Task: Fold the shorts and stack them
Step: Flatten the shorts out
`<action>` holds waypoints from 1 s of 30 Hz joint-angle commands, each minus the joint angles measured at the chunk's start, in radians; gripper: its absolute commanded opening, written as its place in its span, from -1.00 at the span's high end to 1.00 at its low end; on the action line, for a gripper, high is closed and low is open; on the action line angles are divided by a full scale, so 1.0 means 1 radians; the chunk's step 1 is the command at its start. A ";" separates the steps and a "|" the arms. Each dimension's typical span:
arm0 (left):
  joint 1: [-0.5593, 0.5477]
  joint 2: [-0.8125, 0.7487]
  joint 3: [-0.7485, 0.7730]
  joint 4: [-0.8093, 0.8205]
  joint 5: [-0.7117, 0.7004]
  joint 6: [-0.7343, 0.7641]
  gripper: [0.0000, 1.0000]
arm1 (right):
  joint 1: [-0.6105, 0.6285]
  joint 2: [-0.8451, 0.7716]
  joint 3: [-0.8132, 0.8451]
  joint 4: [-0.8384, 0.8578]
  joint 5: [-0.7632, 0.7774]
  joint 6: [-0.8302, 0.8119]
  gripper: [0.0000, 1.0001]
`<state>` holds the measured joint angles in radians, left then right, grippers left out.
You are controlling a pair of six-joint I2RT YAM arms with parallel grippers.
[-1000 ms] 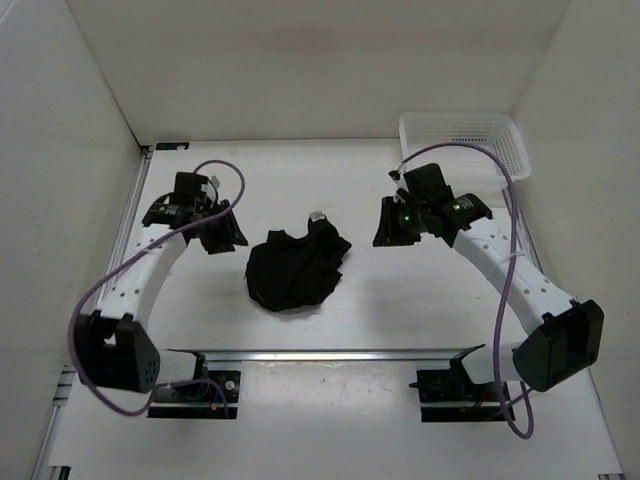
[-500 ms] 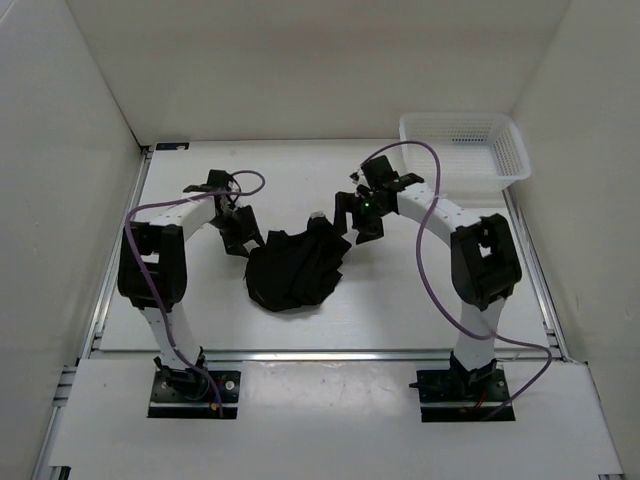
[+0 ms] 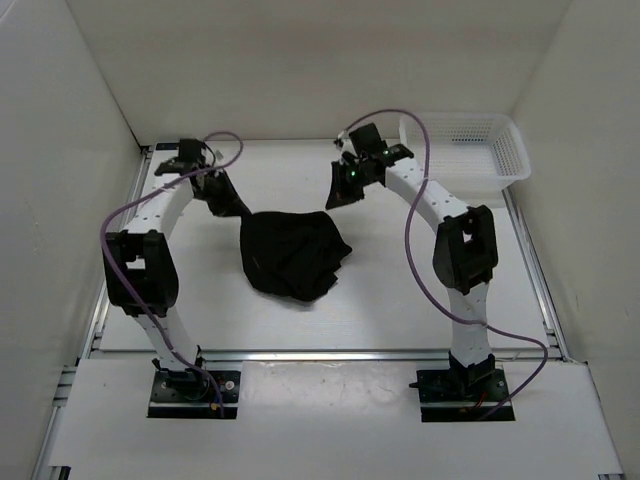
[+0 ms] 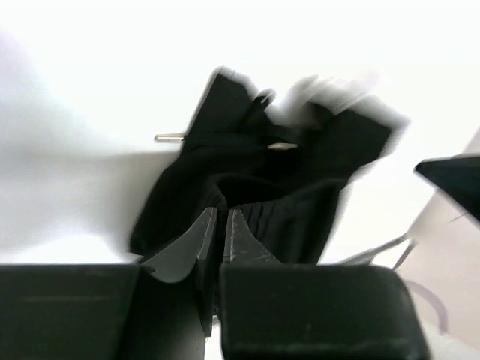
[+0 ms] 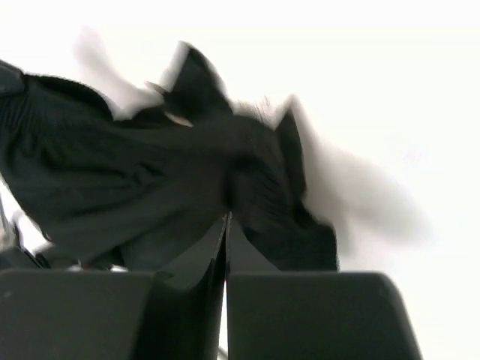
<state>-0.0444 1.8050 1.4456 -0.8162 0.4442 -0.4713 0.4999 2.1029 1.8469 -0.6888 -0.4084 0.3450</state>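
The black shorts (image 3: 290, 255) hang from my left gripper over the middle of the table, their lower part bunched on the surface. My left gripper (image 3: 238, 209) is shut on the top left corner of the shorts. In the left wrist view its jaws (image 4: 221, 211) pinch a fold of the dark fabric (image 4: 300, 180), which drops away beyond them. My right gripper (image 3: 335, 200) is shut just off the top right corner. The right wrist view has those jaws (image 5: 227, 216) pressed together above the blurred cloth (image 5: 112, 180).
A white mesh basket (image 3: 455, 119) stands at the back right corner, just right of the right arm. White walls enclose the table on three sides. A metal rail (image 3: 320, 353) runs along the near edge in front of both arm bases.
Both grippers reached in to the crumpled shorts, the left one closed on their upper edge and both drew back towards the far wall. The shorts now spread wider and lie further back.
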 commanded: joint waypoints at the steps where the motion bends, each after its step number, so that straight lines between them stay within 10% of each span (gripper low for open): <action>1: 0.073 -0.124 0.236 0.003 0.053 -0.029 0.79 | -0.026 -0.078 0.268 -0.081 0.036 -0.041 1.00; 9: 0.118 -0.208 0.656 -0.093 0.060 -0.041 0.79 | -0.083 -0.159 0.597 -0.091 0.005 -0.051 1.00; 14: 0.022 -0.320 0.517 -0.104 0.050 -0.027 0.79 | -0.083 -0.342 0.176 -0.054 0.043 -0.060 1.00; 19: -0.334 -0.418 0.196 -0.025 -0.102 -0.119 0.75 | -0.112 -0.501 -0.223 0.000 0.118 -0.060 0.86; 21: -0.435 -0.382 0.151 -0.024 -0.122 -0.128 0.00 | -0.139 -0.562 -0.363 0.000 0.143 -0.060 0.67; 26: -0.411 -0.384 0.176 -0.054 -0.177 -0.116 -0.99 | -0.187 -0.668 -0.521 -0.011 0.161 -0.081 -0.06; 29: -0.332 -0.437 0.185 -0.116 -0.229 -0.090 -0.86 | -0.196 -0.725 -0.580 -0.020 0.172 -0.081 -0.31; 30: -0.312 -0.452 0.162 -0.133 -0.246 -0.078 -0.39 | -0.196 -0.734 -0.610 -0.020 0.155 -0.081 -0.34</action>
<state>-0.4236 1.4879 1.5810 -0.9092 0.2878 -0.5854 0.3012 1.4628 1.2575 -0.7338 -0.2466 0.2821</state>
